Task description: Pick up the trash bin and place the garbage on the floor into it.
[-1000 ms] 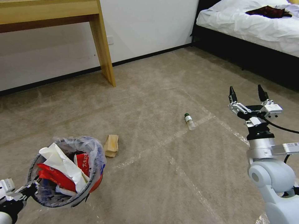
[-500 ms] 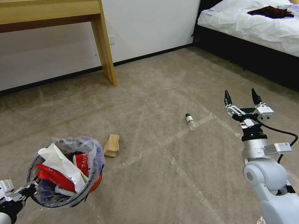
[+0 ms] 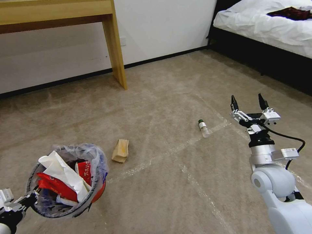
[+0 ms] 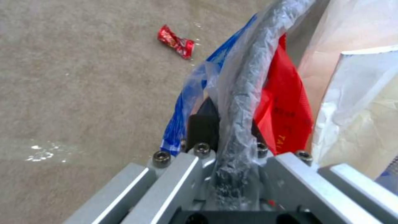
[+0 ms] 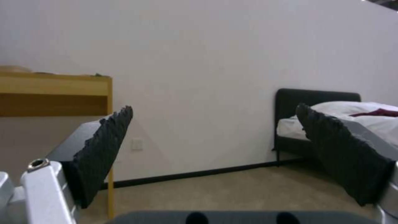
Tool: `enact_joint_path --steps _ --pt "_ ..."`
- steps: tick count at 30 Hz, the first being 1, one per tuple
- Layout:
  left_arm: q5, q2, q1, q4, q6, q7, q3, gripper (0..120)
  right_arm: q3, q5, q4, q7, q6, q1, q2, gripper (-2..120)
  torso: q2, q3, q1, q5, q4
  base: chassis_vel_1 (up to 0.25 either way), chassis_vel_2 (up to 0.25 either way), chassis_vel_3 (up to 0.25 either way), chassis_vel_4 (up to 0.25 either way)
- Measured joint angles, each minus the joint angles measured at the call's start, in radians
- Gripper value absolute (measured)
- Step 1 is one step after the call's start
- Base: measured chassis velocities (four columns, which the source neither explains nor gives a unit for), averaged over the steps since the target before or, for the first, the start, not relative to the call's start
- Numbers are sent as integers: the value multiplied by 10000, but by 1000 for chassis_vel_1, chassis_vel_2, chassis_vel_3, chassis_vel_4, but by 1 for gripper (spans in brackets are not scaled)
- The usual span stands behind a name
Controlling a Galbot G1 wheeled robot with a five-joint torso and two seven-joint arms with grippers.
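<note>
The trash bin [image 3: 94, 188], with its red base, dark mesh rim and blue-printed liner, hangs at the lower left holding white tissues and red wrappers. My left gripper [image 3: 27, 200] is shut on its rim [image 4: 238, 102]. On the floor [image 3: 169, 195] lies garbage: a tan paper packet [image 3: 120, 150] just beyond the bin, and a small green-capped bottle [image 3: 203, 128] on a tape line. A crushed red can [image 4: 176, 41] lies on the carpet in the left wrist view. My right gripper [image 3: 248, 102] stands open and empty, raised in the air right of the bottle, fingers [image 5: 104, 149] pointing toward the wall.
A wooden desk leg [image 3: 117, 48] stands at the back wall. A dark-framed bed [image 3: 260, 35] with white bedding fills the back right. Open carpet lies between the bin and the bottle.
The head view has shifted, so the desk, bed and litter slide right in the picture. My right gripper sits farther left and lower in view, still open. The bin stays held.
</note>
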Motion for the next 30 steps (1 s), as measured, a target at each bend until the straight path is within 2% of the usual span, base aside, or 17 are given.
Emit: enact_joint_path --steps 14,30 --pt "-18 -39 108 -70 0 1 -62 1 -70 -51 -4 0 10 -14 14 100 0 0 1 0 0 38 42 49 45" --pt "6 -131 180 -124 1 6 -110 1 -141 -70 -167 -17 110 15 63 100 0 0 1 0 0 97 102 104 99"
